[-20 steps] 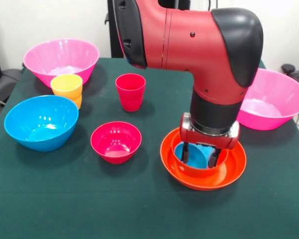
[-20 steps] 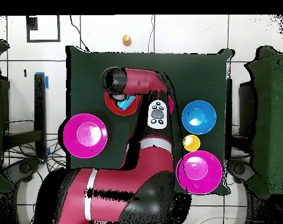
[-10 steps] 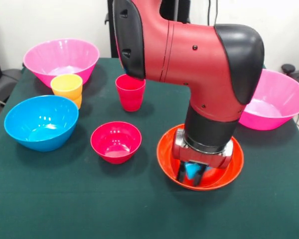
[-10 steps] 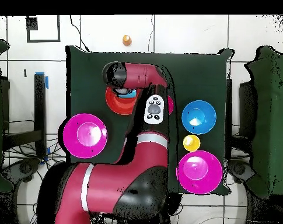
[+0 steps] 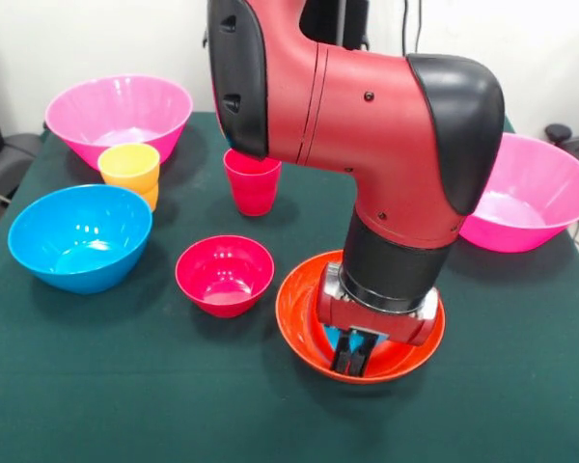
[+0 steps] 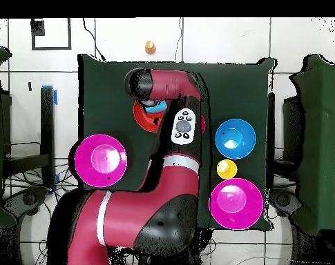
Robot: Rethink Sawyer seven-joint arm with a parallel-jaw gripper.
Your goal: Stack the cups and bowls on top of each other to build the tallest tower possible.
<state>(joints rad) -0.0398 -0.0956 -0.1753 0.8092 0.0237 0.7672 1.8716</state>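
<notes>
The wide orange bowl (image 5: 304, 318) sits on the worktop (image 5: 125, 386) at the front, right of centre, and the gripper (image 5: 354, 353) is lowered into it. The dark fingers (image 5: 345, 351) are seen close together, nearly closed; whether anything is held between them cannot be told from the front. In the overhead view a patch of blue (image 6: 153, 108) shows inside this bowl beside the wrist, apparently the blue cup, though most of it is covered by the arm (image 5: 367, 106).

Just left of that bowl stands the crimson bowl (image 5: 224, 274), apart from it. Further left lies the blue bowl (image 5: 79, 236). Behind the blue bowl a yellow cup (image 5: 129, 166) is nested on something orange (image 5: 151, 198), of which only a rim shows. The red cup (image 5: 252, 183) stands upright near the middle, its top partly hidden by the arm. One pink bowl (image 5: 116, 114) is at the back left corner, the other pink bowl (image 5: 536, 193) at the right edge, partly off the worktop's side.

The worktop is covered in dark green cloth. A pale tiled floor (image 6: 218, 38) surrounds it, with a small orange object (image 6: 150, 47) lying on it beyond the worktop, and dark chairs (image 6: 315, 138) are set at both sides.
</notes>
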